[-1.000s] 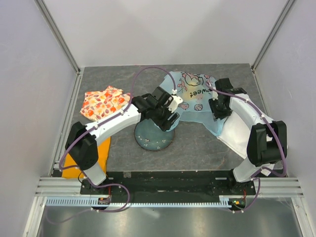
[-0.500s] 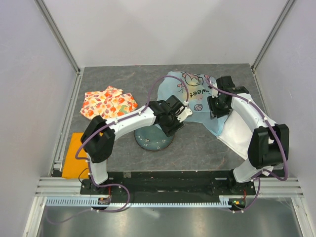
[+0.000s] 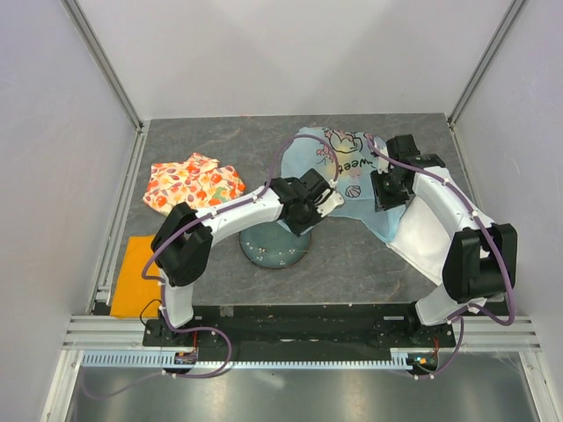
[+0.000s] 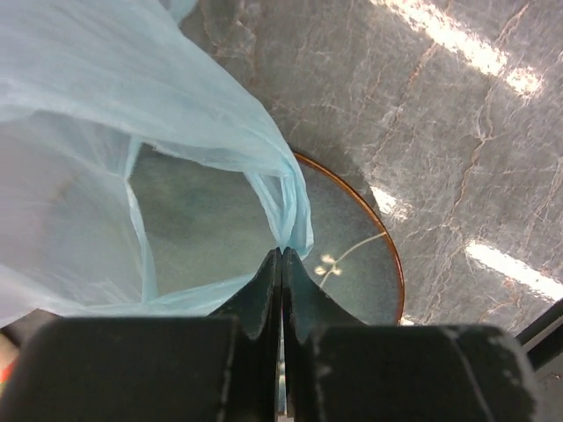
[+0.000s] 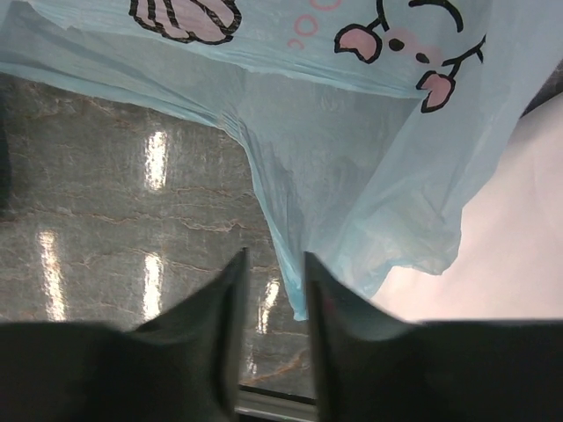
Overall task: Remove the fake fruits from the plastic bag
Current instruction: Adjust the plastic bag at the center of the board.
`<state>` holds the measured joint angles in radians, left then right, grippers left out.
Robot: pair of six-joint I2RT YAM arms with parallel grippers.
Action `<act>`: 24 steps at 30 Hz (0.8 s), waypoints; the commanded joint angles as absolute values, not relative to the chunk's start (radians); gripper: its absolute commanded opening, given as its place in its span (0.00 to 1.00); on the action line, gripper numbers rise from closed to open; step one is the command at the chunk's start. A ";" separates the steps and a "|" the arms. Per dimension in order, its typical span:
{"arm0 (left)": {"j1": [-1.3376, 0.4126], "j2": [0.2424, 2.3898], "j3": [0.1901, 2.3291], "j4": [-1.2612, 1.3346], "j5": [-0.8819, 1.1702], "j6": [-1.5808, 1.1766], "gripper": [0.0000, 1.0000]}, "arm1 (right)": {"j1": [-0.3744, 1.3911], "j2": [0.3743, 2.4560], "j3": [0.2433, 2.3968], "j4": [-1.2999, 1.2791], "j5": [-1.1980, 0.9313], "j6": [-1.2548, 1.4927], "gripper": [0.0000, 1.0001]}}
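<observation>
The left end effector [image 4: 281, 255] is fully closed, its two fingers pressed together on a thin fold of the plastic bag [image 3: 347, 158], which lies flat at the back right of the desk [image 3: 229, 141] with one edge drawn over the dark plate [image 4: 391, 255]. The right end effector [image 5: 273, 259] hangs about a quarter open over the bag's right border beside the white cloth [image 3: 427, 237]; the film's edge lies in line with the gap and nothing is clamped.
</observation>
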<state>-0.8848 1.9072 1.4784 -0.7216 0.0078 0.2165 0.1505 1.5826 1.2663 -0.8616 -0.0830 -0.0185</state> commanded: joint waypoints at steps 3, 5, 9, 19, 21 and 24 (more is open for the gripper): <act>-0.851 1.913 1.771 -0.868 -0.022 0.267 0.02 | 0.150 1.546 1.347 -0.867 -0.074 -0.093 0.00; -0.792 1.901 1.851 -0.884 0.020 0.250 0.02 | 0.149 1.557 1.405 -0.873 -0.057 -0.118 0.00; -0.684 1.885 2.014 -0.885 0.087 0.204 0.02 | 0.149 1.609 1.528 -0.887 -0.110 -0.144 0.00; -0.522 1.901 2.201 -0.804 0.434 0.009 0.02 | 0.366 1.680 1.597 -0.809 -0.307 -0.262 0.05; -0.522 1.891 2.195 -0.793 0.483 -0.041 0.02 | 0.408 1.724 1.623 -0.769 -0.302 -0.253 0.04; -0.522 1.872 2.171 -0.775 0.514 -0.087 0.02 | 0.429 1.820 1.692 -0.733 -0.240 -0.207 0.04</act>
<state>-0.5133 1.9156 2.1651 -0.8127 0.3832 0.0322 0.4129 1.7214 1.5909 -0.8211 -0.2619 -0.2249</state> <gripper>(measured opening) 0.022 0.044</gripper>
